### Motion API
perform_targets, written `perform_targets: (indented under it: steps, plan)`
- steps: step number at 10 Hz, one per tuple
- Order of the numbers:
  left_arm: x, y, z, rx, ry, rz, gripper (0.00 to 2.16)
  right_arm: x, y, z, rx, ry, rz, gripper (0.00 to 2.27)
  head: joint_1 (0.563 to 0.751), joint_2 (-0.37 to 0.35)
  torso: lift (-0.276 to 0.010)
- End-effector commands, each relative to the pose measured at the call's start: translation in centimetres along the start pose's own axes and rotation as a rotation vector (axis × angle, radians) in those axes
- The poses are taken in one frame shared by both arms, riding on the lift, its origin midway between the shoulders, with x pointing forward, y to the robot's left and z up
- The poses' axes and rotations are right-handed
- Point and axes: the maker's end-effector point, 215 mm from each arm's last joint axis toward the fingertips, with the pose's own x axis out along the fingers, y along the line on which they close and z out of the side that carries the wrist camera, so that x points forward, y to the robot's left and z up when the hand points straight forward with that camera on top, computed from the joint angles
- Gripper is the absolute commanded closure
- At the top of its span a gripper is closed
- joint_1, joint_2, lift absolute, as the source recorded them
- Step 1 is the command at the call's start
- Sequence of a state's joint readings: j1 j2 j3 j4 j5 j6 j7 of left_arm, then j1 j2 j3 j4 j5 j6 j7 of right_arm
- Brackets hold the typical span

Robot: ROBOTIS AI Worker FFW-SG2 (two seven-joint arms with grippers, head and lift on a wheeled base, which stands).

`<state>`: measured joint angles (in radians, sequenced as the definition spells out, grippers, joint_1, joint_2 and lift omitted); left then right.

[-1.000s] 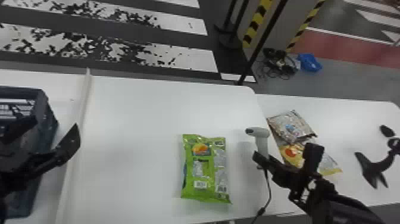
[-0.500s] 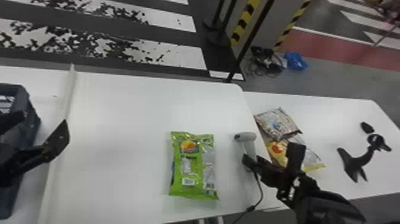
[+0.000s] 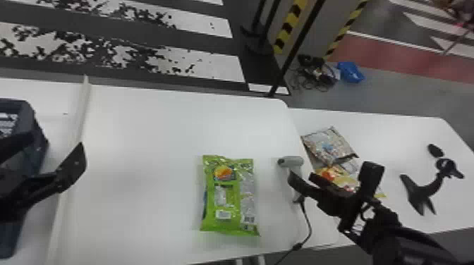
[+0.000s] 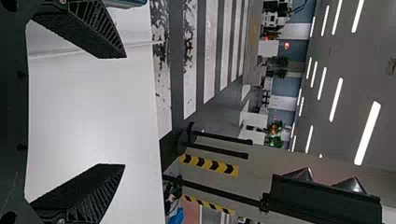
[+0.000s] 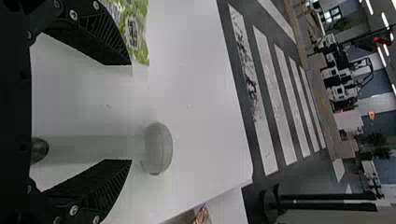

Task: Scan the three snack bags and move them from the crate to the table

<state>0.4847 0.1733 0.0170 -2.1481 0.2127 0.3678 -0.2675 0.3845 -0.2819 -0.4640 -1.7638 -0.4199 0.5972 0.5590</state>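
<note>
Near the middle of the counter (image 3: 148, 134), our green snack bag (image 3: 229, 197) lies flat, pale printed panels up. Beside it, on the robot's right, is the scanner (image 5: 159, 149), with our right hand (image 5: 131, 112) at it: fingers spread, handle between them, no longer gripped. Next out, the patterned bag (image 3: 329, 146) and yellow bag (image 3: 331, 173) lie together on the side counter (image 3: 374, 134). On the far left sits the crate (image 3: 38, 151); our left hand (image 4: 125, 110) is by it, fingers apart, nothing between them. Our read: step in hand is letting go of the scanner, set down beside the green bag, with the other two probably done, so we're on the last one. To do it well, open evenly, then draw the pads clear of the handle; in the right wrist view it sits nearer one finger, so a sideways brush could twist or tip it. Lift the hand gently, clear of the cable (image 3: 310, 225); it could snag or drag. Bag film looks glossy and creased.
</note>
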Motion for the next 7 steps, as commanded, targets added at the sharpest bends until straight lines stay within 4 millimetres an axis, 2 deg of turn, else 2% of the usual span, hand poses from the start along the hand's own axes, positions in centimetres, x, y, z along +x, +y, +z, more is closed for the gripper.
perform_targets:
  steps: [1, 3, 4, 5, 7]
  plan:
    - [0.1, -0.4, 0.0, 0.006, 0.002, -0.005, 0.03, -1.1, 3.8, -1.6, 0.125, 0.116, 0.129, 0.07, 0.695, -0.308, -0.062]
    - [0.1, -0.7, -0.2, 0.018, 0.008, -0.005, 0.03, -1.1, 7.8, -3.9, 0.223, 0.240, 0.254, 0.08, 0.695, -0.262, -0.062]
    - [0.2, -0.7, -0.3, 0.017, 0.010, -0.006, 0.03, -0.3, 8.9, -4.7, 0.220, 0.265, 0.276, 0.09, 0.695, -0.238, -0.062]
    - [0.3, -1.0, -0.2, 0.016, 0.009, -0.011, 0.03, 0.7, 9.5, -5.3, 0.247, 0.277, 0.310, 0.11, 0.695, -0.215, -0.062]
    - [0.5, -1.6, -0.1, 0.021, 0.008, -0.027, 0.03, 3.3, 8.5, -7.1, 0.208, 0.277, 0.297, 0.11, 0.695, -0.193, -0.062]
